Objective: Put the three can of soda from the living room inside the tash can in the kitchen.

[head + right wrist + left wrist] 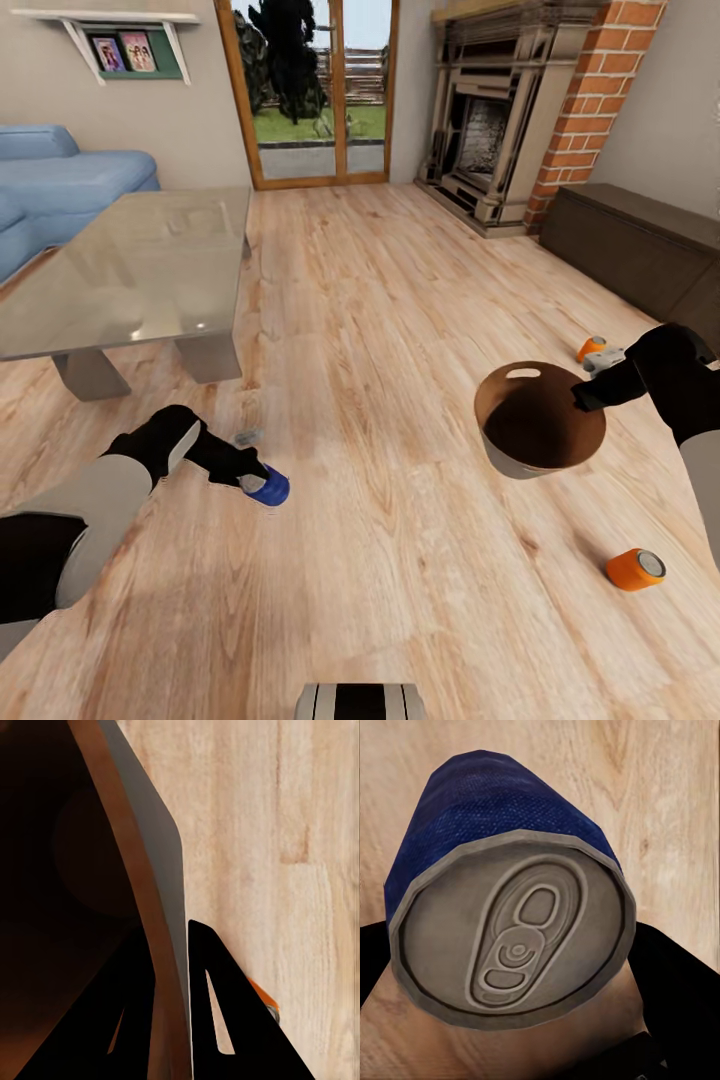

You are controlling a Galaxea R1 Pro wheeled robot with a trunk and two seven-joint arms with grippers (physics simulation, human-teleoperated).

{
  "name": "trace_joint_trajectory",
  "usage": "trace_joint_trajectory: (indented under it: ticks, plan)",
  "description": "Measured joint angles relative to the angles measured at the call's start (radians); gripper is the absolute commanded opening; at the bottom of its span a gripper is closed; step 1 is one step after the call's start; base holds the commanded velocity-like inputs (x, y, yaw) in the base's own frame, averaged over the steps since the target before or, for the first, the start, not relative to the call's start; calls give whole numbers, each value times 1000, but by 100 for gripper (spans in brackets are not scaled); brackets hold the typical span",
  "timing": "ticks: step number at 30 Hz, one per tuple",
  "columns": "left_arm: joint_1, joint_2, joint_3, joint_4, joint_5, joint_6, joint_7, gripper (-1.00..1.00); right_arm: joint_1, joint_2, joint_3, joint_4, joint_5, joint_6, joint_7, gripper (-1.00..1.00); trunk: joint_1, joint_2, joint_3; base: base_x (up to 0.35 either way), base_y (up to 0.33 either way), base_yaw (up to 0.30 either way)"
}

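**Three cans, one bin, both hands busy**

We count three soda cans and one bin. The blue can (pixel 268 487) sits in our left gripper (pixel 255 480), at about seven o'clock in the head view; in the left wrist view the blue can (pixel 510 907) shows its silver top and pull tab facing the camera, its long axis running away from the lens towards the wood floor (pixel 400 300), with dark fingers (pixel 682 975) on either side. The jaws are closed around it.

Two orange cans stand upright on the floor. One orange can (pixel 635 568) is at five o'clock, its silver end pointing up. The other orange can (pixel 591 348) stands at three o'clock, just beyond the right arm, its long axis upright.

The bin (pixel 540 420) is at four o'clock, tilted with its brown inside turned toward us. Our right gripper (pixel 583 398) pinches its rim: in the right wrist view one finger (pixel 120 1020) is inside the wall and the other outside, jaws narrow on the bin (pixel 161 870).

We can read no brand or writing on any can.

A glass coffee table (pixel 130 270) stands at ten o'clock, a blue sofa (pixel 60 180) behind it, a brick fireplace (pixel 500 130) at one o'clock.
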Motion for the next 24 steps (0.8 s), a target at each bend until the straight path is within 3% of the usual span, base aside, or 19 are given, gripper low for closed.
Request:
trace_joint_trajectory:
  ticks: [13, 24]
  plan:
    - [-23, -1, -5, 7, -1, 0, -14, -100, 7, 6, 0, 1, -6, 3, -3, -100, -6, 3, 50, 0, 0, 0]
    - [-20, 0, -2, 10, 4, 0, -17, -100, 100, 20, -6, 5, -12, 1, -6, -100, -11, 6, 93, 0, 0, 0]
